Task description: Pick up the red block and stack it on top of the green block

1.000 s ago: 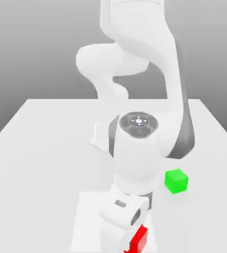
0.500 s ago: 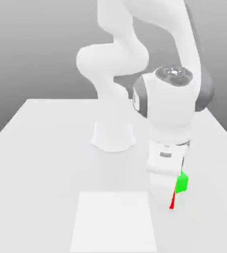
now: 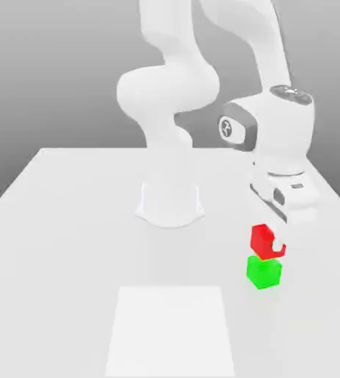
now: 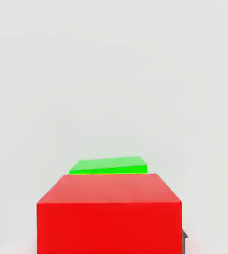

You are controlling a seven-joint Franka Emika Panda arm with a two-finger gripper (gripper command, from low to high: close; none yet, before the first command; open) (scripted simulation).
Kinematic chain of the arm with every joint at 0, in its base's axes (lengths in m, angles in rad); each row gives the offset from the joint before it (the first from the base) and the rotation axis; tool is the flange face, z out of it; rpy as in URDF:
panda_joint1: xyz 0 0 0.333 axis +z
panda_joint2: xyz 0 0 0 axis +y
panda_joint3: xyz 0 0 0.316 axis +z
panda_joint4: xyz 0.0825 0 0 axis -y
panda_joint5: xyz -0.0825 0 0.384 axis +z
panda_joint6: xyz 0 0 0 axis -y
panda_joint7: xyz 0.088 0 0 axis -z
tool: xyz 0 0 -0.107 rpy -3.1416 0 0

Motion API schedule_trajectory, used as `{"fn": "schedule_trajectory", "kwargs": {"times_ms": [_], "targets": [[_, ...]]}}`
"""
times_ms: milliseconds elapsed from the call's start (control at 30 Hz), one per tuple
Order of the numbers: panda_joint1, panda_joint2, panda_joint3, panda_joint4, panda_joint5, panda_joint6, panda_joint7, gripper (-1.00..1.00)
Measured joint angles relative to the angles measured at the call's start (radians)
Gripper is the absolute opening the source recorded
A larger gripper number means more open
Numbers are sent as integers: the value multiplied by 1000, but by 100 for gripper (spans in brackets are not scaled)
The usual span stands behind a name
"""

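So the arm has swung over from the white mat (image 3: pixel 171 331) at the near edge of the bench (image 3: pixel 69 221) to the exterior view's right. Its gripper (image 3: pixel 271 247) is clamped on the red block (image 3: pixel 262 238), which hangs just above the green block (image 3: pixel 264 272). Looks like all that's left is lowering it a touch and letting go, though the hand view hints it may not be fully centred yet.

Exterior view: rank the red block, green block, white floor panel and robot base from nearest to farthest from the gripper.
1. red block, held in the gripper
2. green block, just beneath
3. robot base and white floor panel, both toward the view's left: too close to call
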Motion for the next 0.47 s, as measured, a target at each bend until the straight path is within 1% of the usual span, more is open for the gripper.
{"fn": "schedule_trajectory", "kwargs": {"times_ms": [233, 467], "targets": [[-7, 3, 2, 0, -1, 4, 0, 100], [12, -226, 1, -9, 40, -214, -27, 100]]}}
